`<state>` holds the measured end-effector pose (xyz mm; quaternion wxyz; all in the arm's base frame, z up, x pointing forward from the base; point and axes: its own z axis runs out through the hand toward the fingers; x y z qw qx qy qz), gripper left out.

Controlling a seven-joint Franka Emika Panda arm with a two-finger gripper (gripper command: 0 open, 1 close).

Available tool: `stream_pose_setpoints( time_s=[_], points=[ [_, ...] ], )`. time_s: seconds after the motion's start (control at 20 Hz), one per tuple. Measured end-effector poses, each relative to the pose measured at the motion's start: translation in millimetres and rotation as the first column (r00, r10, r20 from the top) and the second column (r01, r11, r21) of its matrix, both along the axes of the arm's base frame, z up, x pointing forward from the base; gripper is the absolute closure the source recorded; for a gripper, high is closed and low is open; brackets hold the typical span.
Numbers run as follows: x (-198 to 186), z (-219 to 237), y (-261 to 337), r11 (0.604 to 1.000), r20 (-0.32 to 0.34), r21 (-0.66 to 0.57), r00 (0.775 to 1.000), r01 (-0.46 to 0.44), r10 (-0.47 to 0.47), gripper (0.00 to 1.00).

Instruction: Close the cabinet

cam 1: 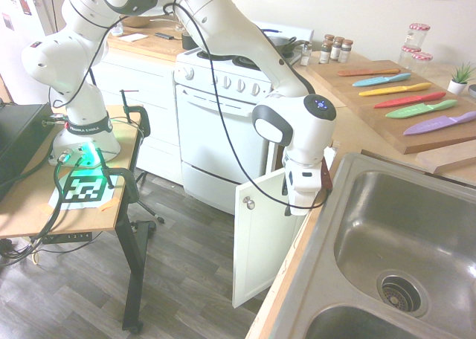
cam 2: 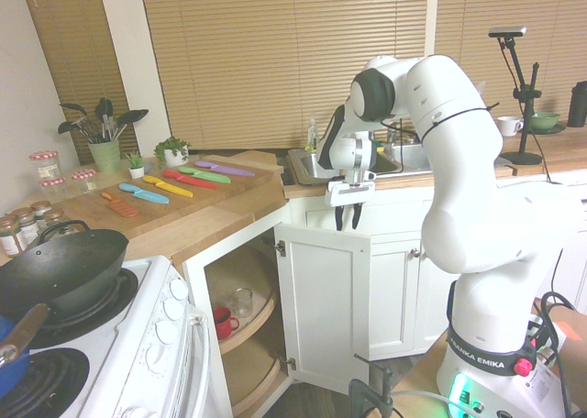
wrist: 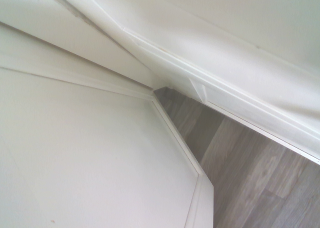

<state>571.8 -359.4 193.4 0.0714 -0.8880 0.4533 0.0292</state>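
The cabinet (cam 2: 326,299) under the wooden countertop has its white recessed-panel door (cam 1: 256,239) swung wide open, and the small silver knob (cam 1: 249,203) faces the sink cabinets. My gripper (cam 2: 347,218) points straight down at the door's top edge, near the corner far from the hinges. Its two dark fingers (cam 2: 337,218) stand a little apart with nothing held between them. Whether they touch the door I cannot tell. The wrist view shows the door's white panel (wrist: 75,153) close up, with grey wood floor (wrist: 250,178) beyond it.
Inside the cabinet, round shelves hold a red mug (cam 2: 221,322) and a glass jar (cam 2: 241,301). A white oven (cam 1: 216,131) stands beside the cabinet and a steel sink (cam 1: 372,205) above it. A cutting board (cam 1: 387,120) carries coloured knives. A side table (cam 1: 30,205) stands on the floor opposite.
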Motion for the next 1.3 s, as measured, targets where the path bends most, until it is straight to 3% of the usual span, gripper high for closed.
stream_pose_setpoints(
  time_s=[0.8, 1.1, 1.3],
  points=[
    [-2, -2, 1, 0.998, -0.024, -0.020, 0.998, -0.052, 0.052, 1.00],
    [-2, -4, 14, 0.988, -0.042, -0.058, 0.989, -0.144, 0.142, 1.00],
    [10, -36, 82, 0.964, -0.056, -0.059, 0.965, -0.260, 0.257, 1.00]
  ],
)
